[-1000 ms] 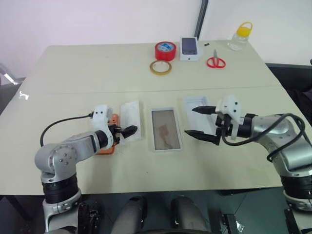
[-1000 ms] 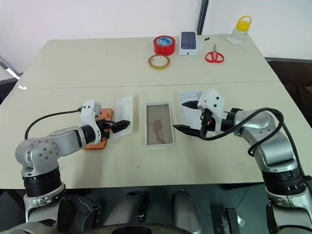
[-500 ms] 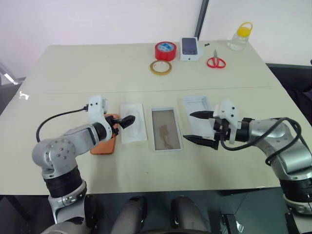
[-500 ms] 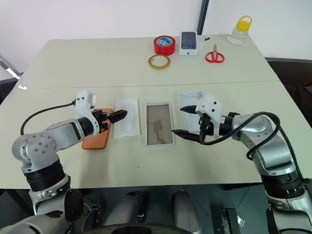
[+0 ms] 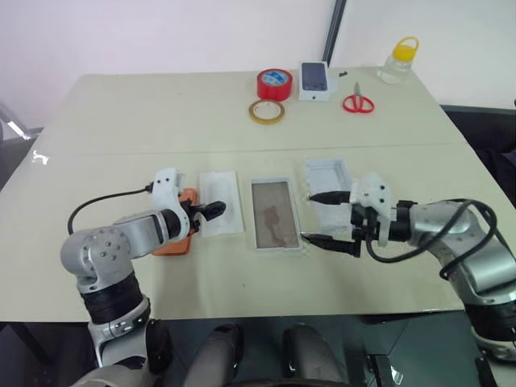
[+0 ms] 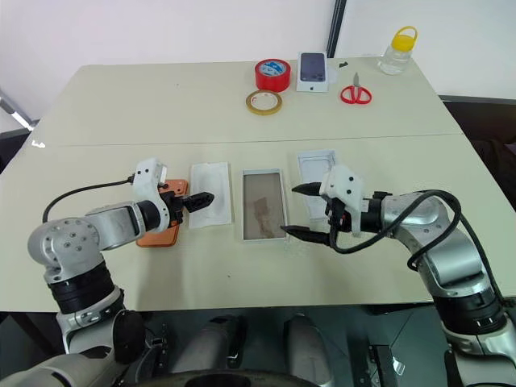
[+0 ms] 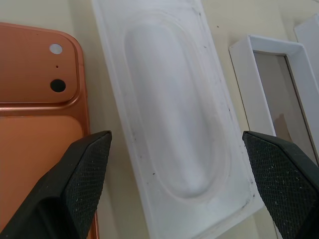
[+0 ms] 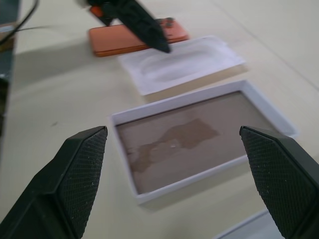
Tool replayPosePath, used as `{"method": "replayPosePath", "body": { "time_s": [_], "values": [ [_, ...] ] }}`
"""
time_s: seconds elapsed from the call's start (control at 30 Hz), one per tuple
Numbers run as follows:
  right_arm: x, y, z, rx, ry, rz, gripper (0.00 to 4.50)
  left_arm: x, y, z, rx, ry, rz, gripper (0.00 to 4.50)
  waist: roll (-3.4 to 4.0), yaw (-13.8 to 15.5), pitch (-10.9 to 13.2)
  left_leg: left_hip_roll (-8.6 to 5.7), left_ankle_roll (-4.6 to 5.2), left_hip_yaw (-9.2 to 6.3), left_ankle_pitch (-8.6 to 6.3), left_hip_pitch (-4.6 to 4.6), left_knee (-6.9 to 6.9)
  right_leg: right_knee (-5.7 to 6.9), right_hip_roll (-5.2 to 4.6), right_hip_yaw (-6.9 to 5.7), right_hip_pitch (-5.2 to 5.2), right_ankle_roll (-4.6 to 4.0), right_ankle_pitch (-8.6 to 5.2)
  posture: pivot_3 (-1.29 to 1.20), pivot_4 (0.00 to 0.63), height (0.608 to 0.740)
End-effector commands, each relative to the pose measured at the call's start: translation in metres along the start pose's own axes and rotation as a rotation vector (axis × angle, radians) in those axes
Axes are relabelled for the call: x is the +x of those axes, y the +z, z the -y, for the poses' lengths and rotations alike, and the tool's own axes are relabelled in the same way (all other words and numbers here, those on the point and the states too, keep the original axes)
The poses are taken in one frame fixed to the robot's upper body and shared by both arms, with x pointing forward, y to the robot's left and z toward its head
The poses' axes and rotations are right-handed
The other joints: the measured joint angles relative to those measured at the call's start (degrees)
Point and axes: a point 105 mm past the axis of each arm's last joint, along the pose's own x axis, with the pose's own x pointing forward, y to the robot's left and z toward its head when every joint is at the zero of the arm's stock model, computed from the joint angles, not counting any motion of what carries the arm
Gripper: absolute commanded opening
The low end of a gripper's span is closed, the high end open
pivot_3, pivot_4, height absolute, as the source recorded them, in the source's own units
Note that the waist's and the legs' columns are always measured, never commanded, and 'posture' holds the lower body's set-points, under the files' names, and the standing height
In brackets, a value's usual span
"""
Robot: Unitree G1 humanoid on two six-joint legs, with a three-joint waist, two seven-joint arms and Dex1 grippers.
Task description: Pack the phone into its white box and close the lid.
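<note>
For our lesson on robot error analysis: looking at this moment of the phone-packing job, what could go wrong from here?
1. The left gripper hangs open over the embossed insert, not the phone, so it might pick the wrong item.
2. The right gripper, open beside the white box, could nudge the box out of place.
3. The lid lies partly under the right arm, so it may be knocked.

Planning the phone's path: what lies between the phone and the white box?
The embossed insert lies between phone and white box, seen from the left eye.
</note>
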Motion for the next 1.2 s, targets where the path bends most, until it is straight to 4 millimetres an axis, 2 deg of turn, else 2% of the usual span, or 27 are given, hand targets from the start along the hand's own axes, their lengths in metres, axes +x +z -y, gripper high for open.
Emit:
{"method": "replayPosePath", "body": {
  "time_s": [0.03,0.17,0.23,0.3,0.43,0.5,0.7,0.9,1.0,1.2],
  "values": [
    [0.000,0.009,-0.005,-0.049,0.016,0.013,4.48,0.003,-0.001,0.004,-0.021,-0.020,-0.008,4.44,-0.01,-0.04,0.00,0.00,0.00,0.00,0.00,0.00,0.00,0.00,0.00,0.00,0.00,0.00,0.00,0.00,0.150,0.740],
    [0.001,0.005,-0.006,-0.060,0.017,-0.006,4.48,0.009,-0.003,0.010,-0.069,-0.052,-0.012,4.44,-0.01,0.23,0.00,0.00,0.00,0.00,0.00,0.00,0.00,0.00,0.00,-0.01,0.01,0.00,0.00,0.00,0.150,0.740],
    [0.002,0.006,-0.006,-0.062,0.018,-0.004,4.50,0.009,-0.003,0.007,-0.089,-0.040,-0.009,3.91,-0.01,0.37,0.00,-0.02,0.00,0.00,0.00,0.00,0.01,-0.02,-0.02,-0.01,0.03,0.00,0.00,0.00,0.150,0.740],
    [0.003,0.006,-0.006,-0.070,0.022,-0.006,4.50,0.008,-0.002,0.001,-0.104,-0.014,-0.002,3.07,-0.02,0.39,0.00,-0.01,0.00,0.00,0.00,0.00,0.00,-0.02,-0.01,-0.01,0.02,0.00,0.00,0.00,0.150,0.740],
    [0.007,0.004,-0.010,-0.092,0.045,-0.027,4.50,0.007,0.001,-0.004,-0.139,0.002,0.018,1.03,-0.08,0.37,0.03,-0.01,0.00,0.00,0.00,0.00,0.01,-0.02,-0.01,-0.01,0.02,0.01,0.00,0.00,0.150,0.740],
    [0.011,-0.003,-0.014,-0.136,0.071,-0.079,4.50,0.006,0.004,-0.004,-0.150,0.001,0.032,0.04,-0.08,0.38,0.04,-0.01,0.00,0.00,0.00,0.00,0.01,-0.02,-0.01,-0.01,0.01,0.00,0.00,0.00,0.150,0.740],
    [0.030,-0.007,-0.023,-0.199,0.137,-0.127,4.50,0.002,0.016,-0.004,-0.198,-0.025,0.086,0.04,-0.12,0.04,0.05,-0.01,-0.01,0.00,0.00,0.00,0.01,-0.01,0.00,-0.02,0.00,0.01,0.00,0.00,0.150,0.740],
    [0.053,-0.018,-0.024,-0.227,0.182,-0.212,4.50,0.000,0.023,-0.004,-0.232,-0.062,0.114,0.04,-0.14,0.03,0.06,0.00,-0.04,-0.01,0.02,0.00,0.01,0.00,0.01,-0.03,-0.01,0.01,0.00,0.00,0.150,0.740],
    [0.063,-0.029,-0.024,-0.203,0.192,-0.256,3.72,-0.001,0.025,-0.004,-0.250,-0.072,0.125,0.00,-0.18,0.09,0.07,0.00,-0.05,-0.02,0.02,-0.01,0.01,0.00,0.00,-0.04,-0.02,0.01,0.00,0.00,0.150,0.740],
    [0.074,-0.031,-0.019,-0.179,0.167,-0.268,0.72,-0.004,0.028,-0.007,-0.285,-0.082,0.155,0.00,-0.20,-0.08,0.07,0.00,-0.05,-0.02,0.02,-0.01,0.01,0.00,0.00,-0.04,-0.03,0.01,0.00,0.00,0.150,0.740]
  ]
}}
